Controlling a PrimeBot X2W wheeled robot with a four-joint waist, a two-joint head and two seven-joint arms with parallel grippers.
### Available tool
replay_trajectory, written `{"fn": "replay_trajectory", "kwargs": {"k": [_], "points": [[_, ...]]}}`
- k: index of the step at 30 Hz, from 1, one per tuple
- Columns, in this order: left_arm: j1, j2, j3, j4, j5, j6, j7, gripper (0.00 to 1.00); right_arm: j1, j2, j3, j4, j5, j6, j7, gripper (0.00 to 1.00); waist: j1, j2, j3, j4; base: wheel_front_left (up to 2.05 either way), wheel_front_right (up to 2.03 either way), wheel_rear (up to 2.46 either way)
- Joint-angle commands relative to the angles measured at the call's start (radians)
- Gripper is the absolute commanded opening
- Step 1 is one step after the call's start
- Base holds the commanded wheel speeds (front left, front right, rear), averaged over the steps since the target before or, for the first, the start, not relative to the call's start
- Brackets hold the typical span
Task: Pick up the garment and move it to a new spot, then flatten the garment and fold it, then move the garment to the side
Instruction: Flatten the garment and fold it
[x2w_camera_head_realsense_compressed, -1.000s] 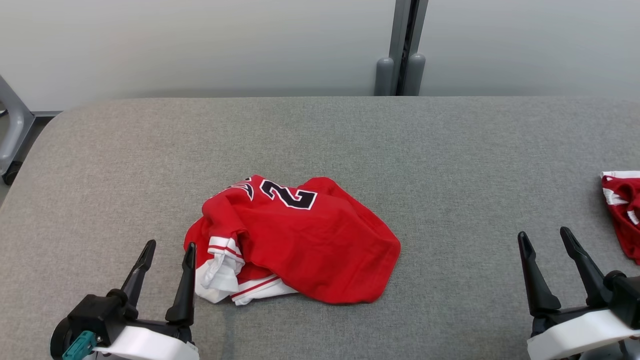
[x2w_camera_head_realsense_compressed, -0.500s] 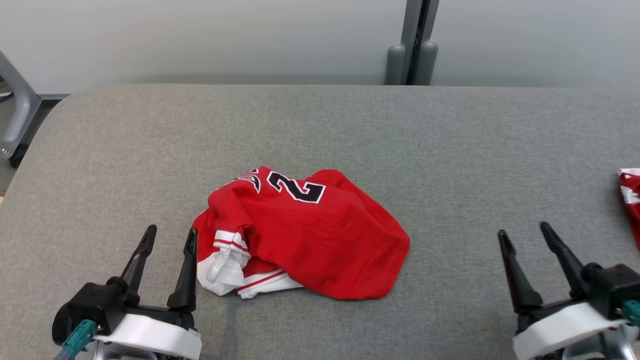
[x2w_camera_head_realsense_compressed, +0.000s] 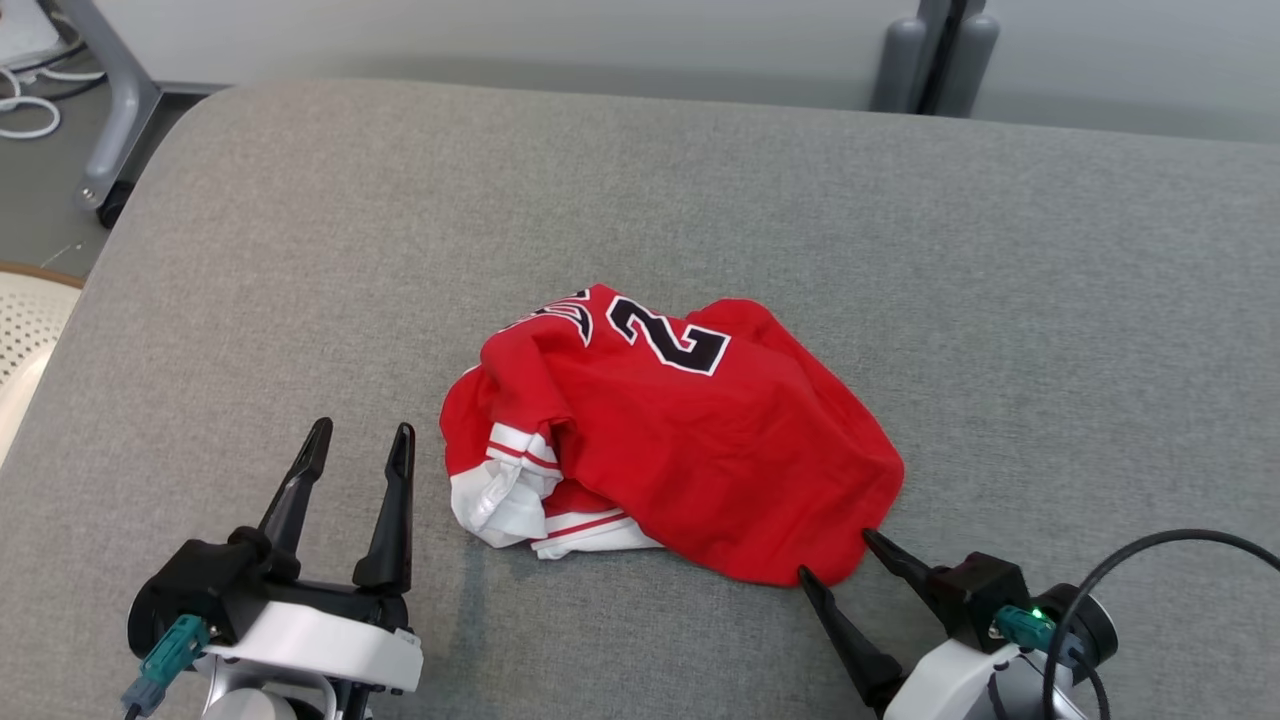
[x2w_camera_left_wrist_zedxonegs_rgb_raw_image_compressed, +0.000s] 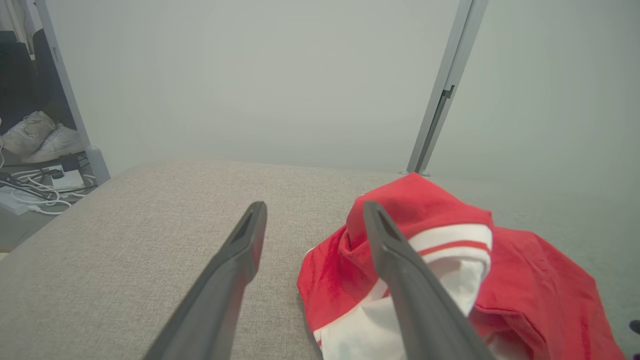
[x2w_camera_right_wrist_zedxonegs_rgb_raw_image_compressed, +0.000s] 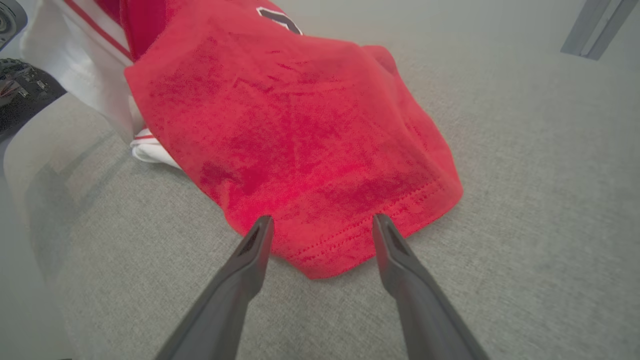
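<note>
Your right gripper has come in from well off to the right, jaws spread wide, tips at the near hem corner of the crumpled red-and-white jersey, nothing held; left gripper also open, empty, just beside its white trim; jersey lies mid grey fabric tabletop; head cam has swung.

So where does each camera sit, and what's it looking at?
Head: up high, looking down at red jersey on grey table; open left pincer and right pincer show.
Left wrist: along its own fingers, beside the jersey's white trim.
Right wrist: along its own fingers, at the jersey's red hem.
All share the jersey.
</note>
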Motion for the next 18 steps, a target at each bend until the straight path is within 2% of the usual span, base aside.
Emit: {"fn": "replay_trajectory", "kwargs": {"k": [1, 8, 9, 10, 11, 12, 13, 18], "points": [[-0.028, 0.0, 0.006, 0.001, 0.008, -0.004, -0.007, 1.0, -0.02, -0.01, 0.001, 0.023, 0.009, 0.0, -0.004, 1.0, 0.0, 0.0, 0.016, 0.013, 0.0, 0.0, 0.0], [-0.043, -0.018, 0.019, 0.015, 0.02, -0.015, -0.009, 1.0, -0.098, 0.005, 0.049, 0.182, 0.037, 0.0, -0.025, 1.0, 0.0, 0.0, 0.042, 0.019, 0.0, 0.0, 0.0], [-0.043, -0.019, 0.02, 0.017, 0.022, -0.015, -0.009, 1.0, -0.108, 0.008, 0.056, 0.203, 0.039, 0.0, -0.027, 0.93, 0.0, 0.0, 0.044, 0.018, 0.0, 0.0, 0.0], [-0.043, -0.021, 0.022, 0.017, 0.024, -0.017, -0.01, 1.0, -0.118, 0.01, 0.062, 0.223, 0.043, 0.0, -0.028, 0.49, 0.0, 0.0, 0.045, 0.018, 0.0, 0.0, 0.0], [-0.043, -0.022, 0.024, 0.018, 0.025, -0.019, -0.01, 1.0, -0.126, 0.013, 0.065, 0.246, 0.043, 0.0, -0.024, 0.33, 0.0, 0.0, 0.047, 0.017, 0.0, 0.0, 0.0], [-0.043, -0.022, 0.024, 0.018, 0.025, -0.019, -0.01, 1.0, -0.126, 0.013, 0.065, 0.246, 0.043, 0.0, -0.024, 0.33, 0.0, 0.0, 0.047, 0.017, 0.0, 0.0, 0.0], [-0.044, -0.024, 0.026, 0.017, 0.027, -0.02, -0.01, 1.0, -0.132, 0.018, 0.071, 0.264, 0.046, 0.0, -0.027, 0.0, 0.0, 0.0, 0.048, 0.016, 0.0, 0.0, 0.0], [-0.049, -0.029, 0.039, 0.013, 0.037, -0.028, -0.009, 1.0, -0.156, 0.027, 0.084, 0.317, 0.064, 0.0, -0.054, 0.0, 0.0, 0.0, 0.051, 0.009, 0.0, 0.0, 0.0]]}}
